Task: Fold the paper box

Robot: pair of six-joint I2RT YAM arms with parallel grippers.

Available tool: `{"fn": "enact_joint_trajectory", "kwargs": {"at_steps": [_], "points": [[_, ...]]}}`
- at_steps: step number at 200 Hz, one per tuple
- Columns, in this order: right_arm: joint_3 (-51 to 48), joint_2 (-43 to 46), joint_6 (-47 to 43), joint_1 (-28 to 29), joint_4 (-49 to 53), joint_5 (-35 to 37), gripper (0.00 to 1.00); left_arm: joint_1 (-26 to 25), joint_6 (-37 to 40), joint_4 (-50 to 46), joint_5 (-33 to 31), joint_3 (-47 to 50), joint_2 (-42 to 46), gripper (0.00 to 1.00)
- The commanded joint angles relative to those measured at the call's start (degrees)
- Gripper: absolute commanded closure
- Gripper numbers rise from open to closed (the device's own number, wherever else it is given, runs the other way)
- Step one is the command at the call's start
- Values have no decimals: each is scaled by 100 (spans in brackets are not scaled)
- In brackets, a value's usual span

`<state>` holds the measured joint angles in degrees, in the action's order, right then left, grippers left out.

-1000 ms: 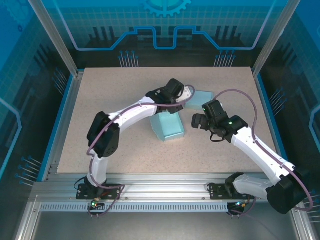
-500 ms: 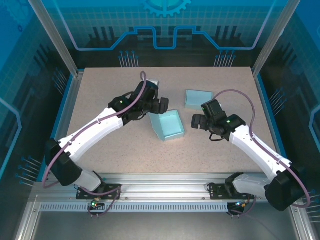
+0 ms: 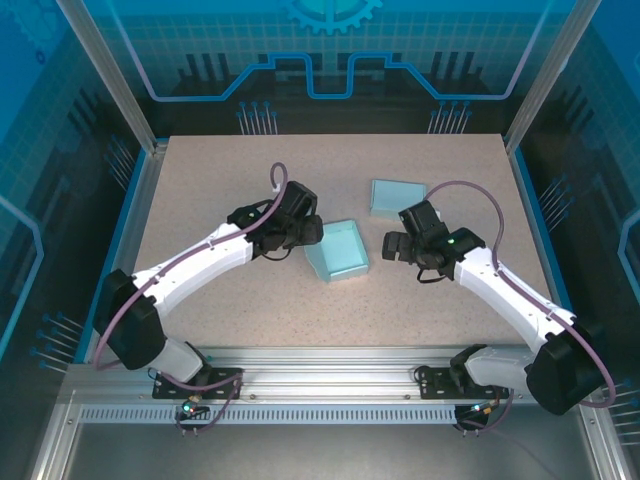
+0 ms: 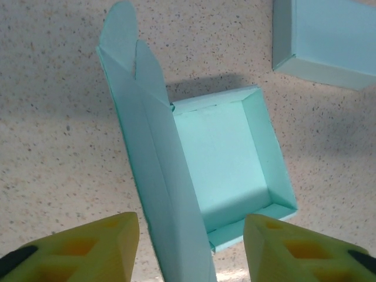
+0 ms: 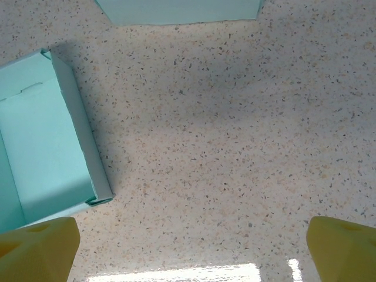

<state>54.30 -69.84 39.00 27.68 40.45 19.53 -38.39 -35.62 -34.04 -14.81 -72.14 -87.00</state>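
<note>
The paper box (image 3: 340, 255) is a light teal open tray in the middle of the table. In the left wrist view its floor (image 4: 226, 158) faces up and one long side flap (image 4: 150, 158) stands unfolded, with a rounded tab at its far end. My left gripper (image 3: 312, 232) is at the box's left side; its yellow fingers (image 4: 82, 244) straddle the flap's near end with a gap on each side (image 4: 191, 238). My right gripper (image 3: 388, 243) hovers just right of the box, open over bare table (image 5: 191, 241), with the box's corner (image 5: 44, 147) to its left.
A second teal piece, a closed box (image 3: 398, 195), lies behind and to the right of the box; its edges show in the wrist views. The speckled table (image 3: 230, 310) is ringed by a metal frame and blue panels.
My left arm swung from the box's back edge across to the box's left side and came down beside its flap, its fingers drawing closer together. The right arm barely moved.
</note>
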Motion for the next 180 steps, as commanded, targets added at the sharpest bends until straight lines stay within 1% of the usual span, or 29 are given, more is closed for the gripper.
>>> {"fn": "enact_joint_trajectory", "kwargs": {"at_steps": [1,30,51,68,86,101,111,121,135,153,168,180], "points": [[-61,80,72,-62,39,156,0,38,221,-8,10,-85,-228,58],[-102,196,69,-61,42,192,0,36,496,-159,-210,-207,-342,76],[-141,265,71,-58,25,201,0,37,727,-305,-381,-323,-381,82],[-185,319,31,-62,-36,181,0,48,1059,-392,-546,-427,-398,87],[-312,438,-73,-61,-230,101,0,71,1666,-445,-680,-560,-427,94],[-359,574,-127,-61,-435,56,0,98,2637,-267,-658,-606,-441,97],[-604,681,-185,-62,-604,16,0,128,3314,-63,-650,-615,-456,100],[-710,792,-236,-63,-768,-1,0,209,4008,98,-396,-647,-476,100],[-850,953,-432,-61,-1044,-96,0,341,5006,310,210,-640,-493,100],[-1122,1208,-800,-61,-1558,-276,0,536,6157,454,1244,-622,-496,100],[-1170,1369,-911,-70,-1575,-282,0,685,6912,600,2019,-598,-485,100],[-1044,1427,-912,-98,-1325,-289,0,809,7395,673,2572,-644,-516,100]]}}
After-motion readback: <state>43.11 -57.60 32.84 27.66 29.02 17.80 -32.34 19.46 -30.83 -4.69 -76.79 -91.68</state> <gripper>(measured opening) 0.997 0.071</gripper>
